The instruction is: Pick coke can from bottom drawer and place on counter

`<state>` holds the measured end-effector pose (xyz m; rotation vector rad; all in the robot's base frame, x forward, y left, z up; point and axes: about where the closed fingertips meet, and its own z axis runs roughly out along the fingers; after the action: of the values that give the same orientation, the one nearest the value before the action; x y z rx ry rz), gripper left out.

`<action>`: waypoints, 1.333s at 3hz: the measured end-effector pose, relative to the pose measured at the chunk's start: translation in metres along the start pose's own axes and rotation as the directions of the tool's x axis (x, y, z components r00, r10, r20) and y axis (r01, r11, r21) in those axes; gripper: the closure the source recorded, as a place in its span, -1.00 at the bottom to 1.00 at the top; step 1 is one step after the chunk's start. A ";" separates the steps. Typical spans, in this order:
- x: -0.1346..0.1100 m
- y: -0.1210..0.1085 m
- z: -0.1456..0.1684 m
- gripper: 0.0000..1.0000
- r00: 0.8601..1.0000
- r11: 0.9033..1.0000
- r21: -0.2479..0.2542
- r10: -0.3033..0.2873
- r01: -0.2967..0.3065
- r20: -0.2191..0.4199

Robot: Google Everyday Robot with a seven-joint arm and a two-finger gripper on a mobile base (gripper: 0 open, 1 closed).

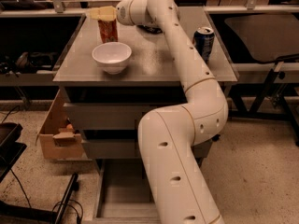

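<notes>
The hand is open at the top of the coke can, upright on the counter, at twelve o'clock from the white bowl.

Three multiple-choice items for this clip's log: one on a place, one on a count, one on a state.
1. Where is the coke can?
A. on the floor
B. at the back left of the counter, at the gripper
C. on a shelf

2. How many cans show?
A. one
B. two
C. four

3. The bottom drawer is:
A. pulled open
B. shut
C. missing

Answers:
1. B: it shows just behind the white bowl, under the gripper.
2. B: the coke can plus the blue Pepsi can.
3. A: its bare floor shows below the cabinet front.
</notes>
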<state>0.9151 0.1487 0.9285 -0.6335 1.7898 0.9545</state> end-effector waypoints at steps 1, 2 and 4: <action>-0.004 -0.008 -0.051 -1.00 0.994 0.996 0.032 -0.075 0.077 -0.080; 0.014 -0.026 -0.129 -1.00 0.963 0.990 0.094 -0.081 0.108 -0.256; 0.064 -0.043 -0.225 -1.00 0.893 0.989 0.145 0.053 0.013 -0.447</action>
<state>0.8080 -0.0621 0.9051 -0.7914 2.2568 0.7170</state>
